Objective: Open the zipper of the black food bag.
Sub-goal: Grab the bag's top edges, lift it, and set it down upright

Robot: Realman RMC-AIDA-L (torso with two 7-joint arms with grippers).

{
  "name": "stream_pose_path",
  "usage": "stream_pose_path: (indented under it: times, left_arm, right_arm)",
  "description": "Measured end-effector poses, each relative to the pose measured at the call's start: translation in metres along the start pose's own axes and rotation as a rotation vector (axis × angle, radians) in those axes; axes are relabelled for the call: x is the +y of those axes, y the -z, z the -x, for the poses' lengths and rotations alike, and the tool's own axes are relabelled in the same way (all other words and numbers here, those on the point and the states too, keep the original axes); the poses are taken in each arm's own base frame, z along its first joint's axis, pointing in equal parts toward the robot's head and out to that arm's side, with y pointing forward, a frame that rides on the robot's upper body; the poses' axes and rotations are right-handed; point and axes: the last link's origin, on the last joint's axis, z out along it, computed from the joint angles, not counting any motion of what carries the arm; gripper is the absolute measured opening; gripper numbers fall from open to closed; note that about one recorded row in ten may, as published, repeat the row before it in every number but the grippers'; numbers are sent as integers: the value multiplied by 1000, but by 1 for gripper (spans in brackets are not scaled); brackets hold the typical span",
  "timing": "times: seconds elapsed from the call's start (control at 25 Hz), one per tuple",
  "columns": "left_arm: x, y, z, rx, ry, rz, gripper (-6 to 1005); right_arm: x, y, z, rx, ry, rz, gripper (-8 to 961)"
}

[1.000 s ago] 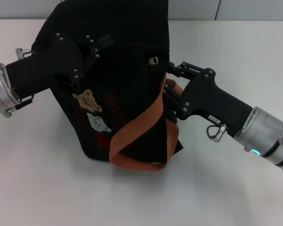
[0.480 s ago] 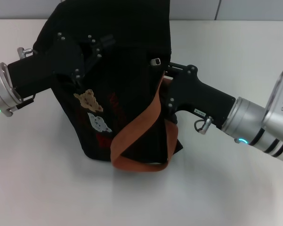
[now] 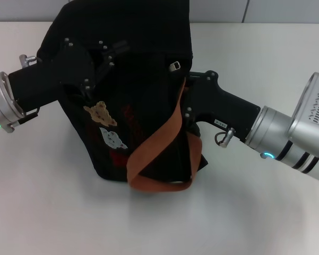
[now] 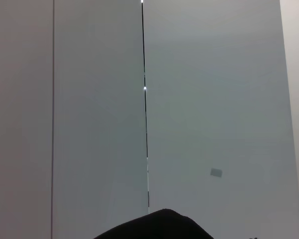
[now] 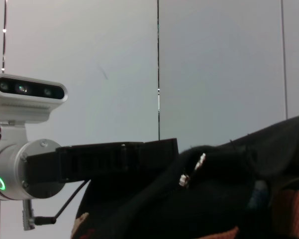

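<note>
Our left gripper (image 3: pixel 109 53) braces the black food bag (image 3: pixel 143 106); our right gripper (image 3: pixel 187 93) nears its zipper (image 3: pixel 174 66). The left is nearly closed; the right is partly open and closing.

White table (image 3: pixel 255 212), plain and matte. Standing directly on it, toward the far middle: the black food bag (image 3: pixel 143 122), one orange strap drooping onto the surface.

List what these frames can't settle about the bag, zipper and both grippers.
- Left gripper fingers: black on the black food bag in the head view; absent from the left wrist view.
- Right gripper fingers: hidden by the bag's side and orange strap.
- Zipper: only the silvery pull tab stands out; open or closed unreadable.
- Bag top: cut off by the head view's edge.
</note>
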Motion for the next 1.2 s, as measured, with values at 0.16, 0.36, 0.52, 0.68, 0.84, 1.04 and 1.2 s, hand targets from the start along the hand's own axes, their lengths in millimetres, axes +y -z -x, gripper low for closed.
stream_pose_path:
  times: [0.16, 0.36, 0.52, 0.68, 0.84, 1.04, 1.2]
  left_arm:
    - [0, 0, 0, 2, -1, 1, 61]
    - [0, -2, -1, 3, -2, 5, 65]
    - [0, -2, -1, 4, -2, 6, 68]
    - [1, -1, 0, 2, 0, 3, 72]
    - [1, -1, 0, 3, 0, -1, 75]
    - [1, 0, 1, 2, 0, -3, 79]
    - [1, 0, 0, 3, 0, -2, 83]
  right_arm:
    - [0, 0, -1, 6, -3, -7, 243]
    - [0, 0, -1, 4, -7, -9, 114]
    - [0, 0, -1, 4, -7, -10, 96]
    - [1, 0, -2, 4, -5, -11, 83]
    - [2, 1, -2, 0, -6, -11, 62]
    - [2, 2, -2, -2, -5, -13, 23]
    - [2, 2, -2, -2, -4, -13, -1]
